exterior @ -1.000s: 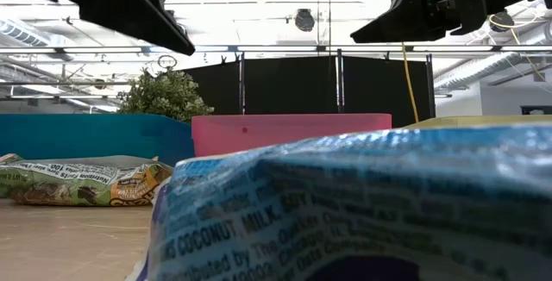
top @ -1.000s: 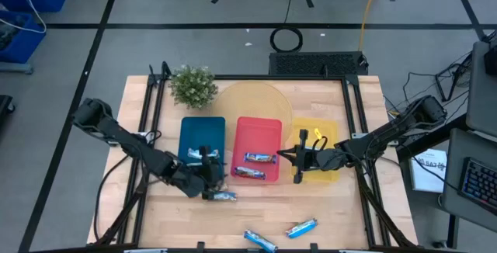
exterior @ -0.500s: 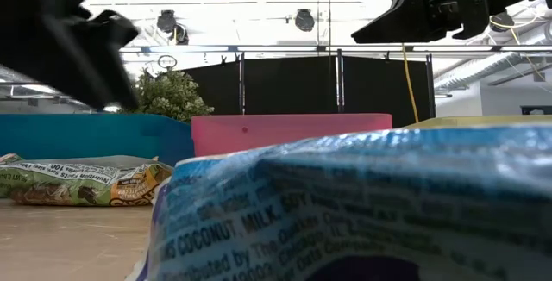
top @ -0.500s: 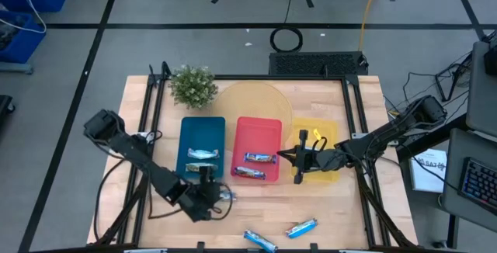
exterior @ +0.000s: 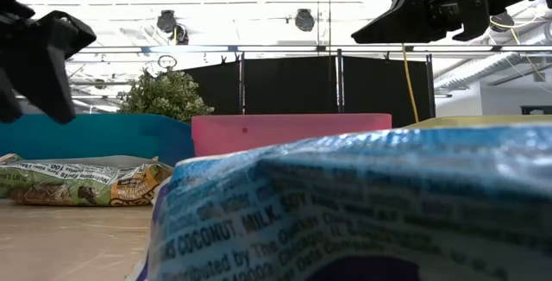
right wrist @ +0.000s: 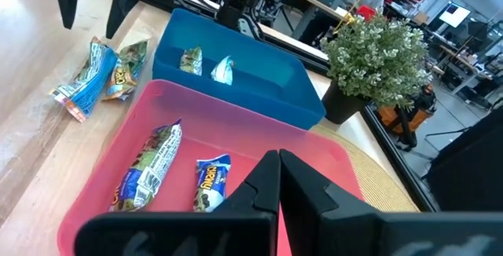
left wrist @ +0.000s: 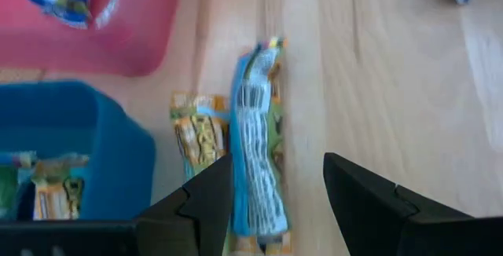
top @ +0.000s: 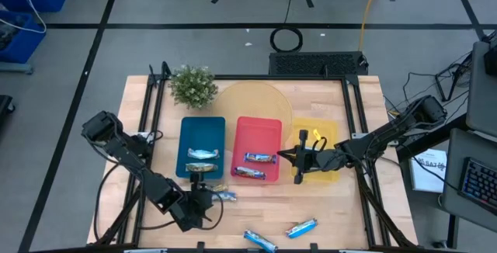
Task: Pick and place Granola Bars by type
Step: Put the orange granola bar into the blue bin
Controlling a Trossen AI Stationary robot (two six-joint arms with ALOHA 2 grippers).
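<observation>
Two Granola Bars lie side by side on the wood just in front of the blue tray (top: 202, 146): a light-blue one (left wrist: 255, 154) and a tan-yellow one (left wrist: 196, 134). My left gripper (left wrist: 275, 209) hovers open above them, pointing steeply down, with the blue bar's near end below the gap beside one finger. Two bars (top: 200, 154) lie in the blue tray and two (top: 260, 157) in the red tray (top: 258, 129). My right gripper (top: 283, 157) hangs shut over the red tray's right edge.
Two more bars (top: 260, 240) (top: 300, 227) lie near the table's near edge; one fills the low view (exterior: 362, 212). A yellow tray (top: 322, 140) sits to the right of the red one, under the right arm. A potted plant (top: 192, 86) stands at the far left.
My left gripper has swung from over the blue tray's near edge toward the table's near-left corner and come down, tipping and turning until it points at the two bars on the wood. The bars have not moved.
</observation>
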